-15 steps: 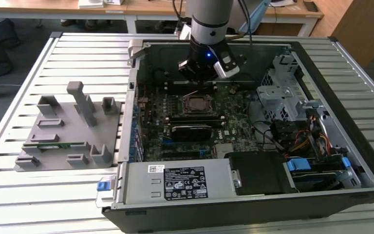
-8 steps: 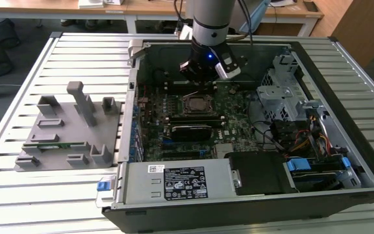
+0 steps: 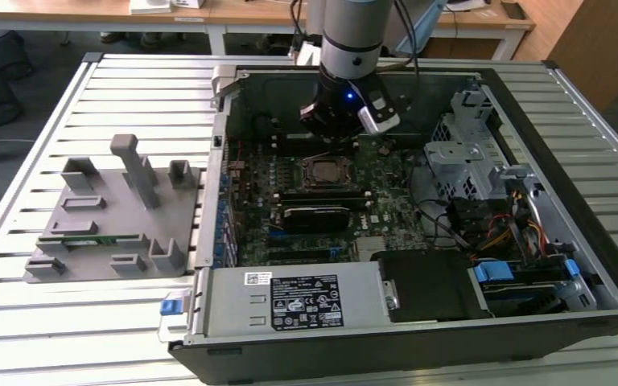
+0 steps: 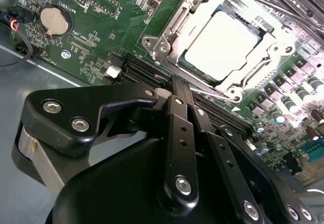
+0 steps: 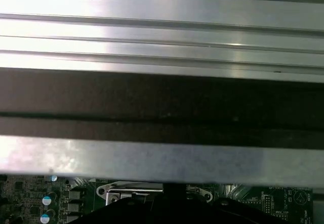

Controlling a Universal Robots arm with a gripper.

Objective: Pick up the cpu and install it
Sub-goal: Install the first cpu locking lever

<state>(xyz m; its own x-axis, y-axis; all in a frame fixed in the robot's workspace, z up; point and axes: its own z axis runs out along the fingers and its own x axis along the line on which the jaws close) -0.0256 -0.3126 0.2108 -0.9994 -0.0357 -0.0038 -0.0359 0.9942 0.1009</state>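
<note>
Jaws (image 4: 177, 89) closed, holding nothing, hovering just beside socket (image 4: 223, 41); cpu (image 4: 221, 47) seated in socket on motherboard (image 4: 101, 11).

Black metal gripper (image 4: 183, 89) in the foreground of the second wrist view, linkage arms and silver screw heads plain to see, fingers drawn together to a narrow tip with nothing between them. Just beyond the tip, small flat square silvery-grey cpu (image 4: 221, 45) seated inside the square metal socket frame (image 4: 167, 41) on the green motherboard (image 4: 101, 11). Round silver coin battery (image 4: 54, 21) well apart from the socket.
</note>
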